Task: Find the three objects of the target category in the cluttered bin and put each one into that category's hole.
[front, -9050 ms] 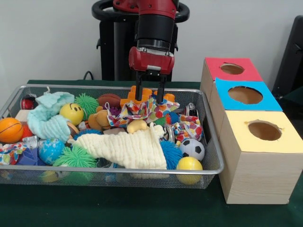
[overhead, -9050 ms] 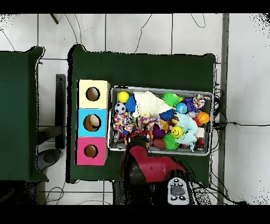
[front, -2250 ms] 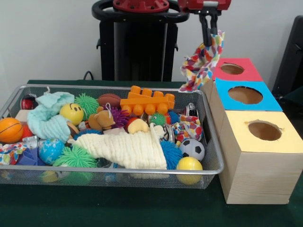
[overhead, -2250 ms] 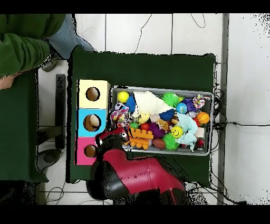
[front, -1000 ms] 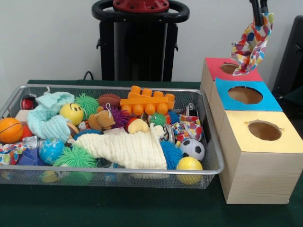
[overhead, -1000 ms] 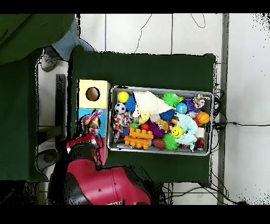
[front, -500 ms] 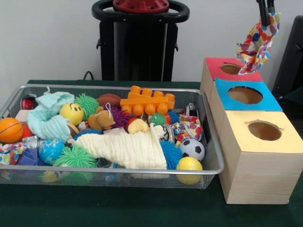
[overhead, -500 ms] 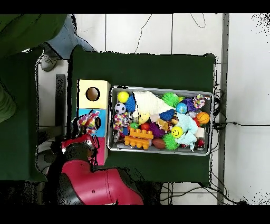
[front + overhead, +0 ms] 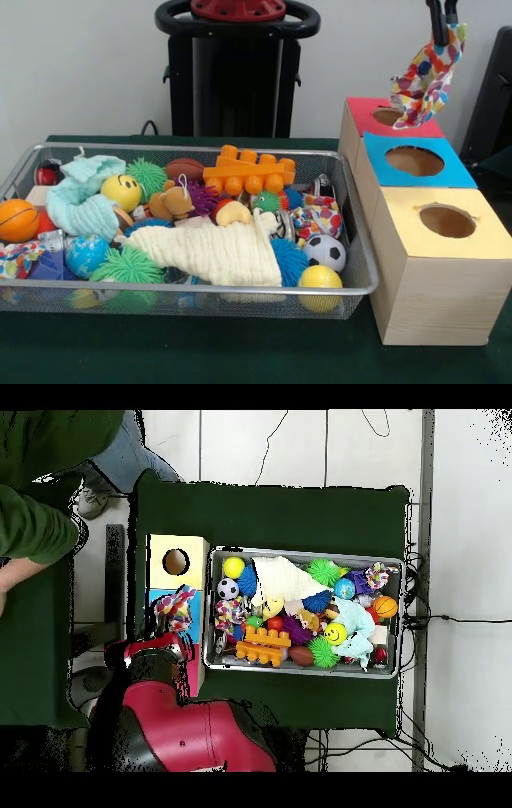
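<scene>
A dark green table point(image 9: 240, 352) stands before a pale wall. At upper right in the front view, the gripper point(image 9: 438, 18) pinches a polka-dot cloth point(image 9: 422, 80) above the blue-topped box. The overhead view alone shows a person's green sleeve point(image 9: 35, 524). Three boxes sit beside one wire bin point(image 9: 362, 264); another dotted cloth point(image 9: 320, 218) lies inside.

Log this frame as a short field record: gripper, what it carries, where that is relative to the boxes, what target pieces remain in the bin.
gripper: shut on the polka-dot cloth
cloth position: hanging above the blue-topped box, red-topped box next to it
target: blue-topped box, hole empty
bin: another polka-dot piece beside the soccer ball
person: green sleeve at the overhead view's edge
</scene>
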Controlling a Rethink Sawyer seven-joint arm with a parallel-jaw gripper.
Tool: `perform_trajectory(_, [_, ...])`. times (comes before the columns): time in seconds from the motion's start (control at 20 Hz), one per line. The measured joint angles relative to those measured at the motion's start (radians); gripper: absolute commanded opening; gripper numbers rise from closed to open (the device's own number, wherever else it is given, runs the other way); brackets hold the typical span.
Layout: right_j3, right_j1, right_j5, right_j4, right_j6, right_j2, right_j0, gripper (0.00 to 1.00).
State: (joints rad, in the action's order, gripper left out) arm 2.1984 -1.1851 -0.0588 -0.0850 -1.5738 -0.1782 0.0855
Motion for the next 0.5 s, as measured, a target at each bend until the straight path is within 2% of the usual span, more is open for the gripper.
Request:
perform_trajectory(0.25, [-0.025,0.053,-0.068,0.013,0.0,0.059,-0.064,0.0])
perform_trajectory(0.5, [-0.046,0.109,-0.149,0.029,0.0,0.075,-0.085,0.0])
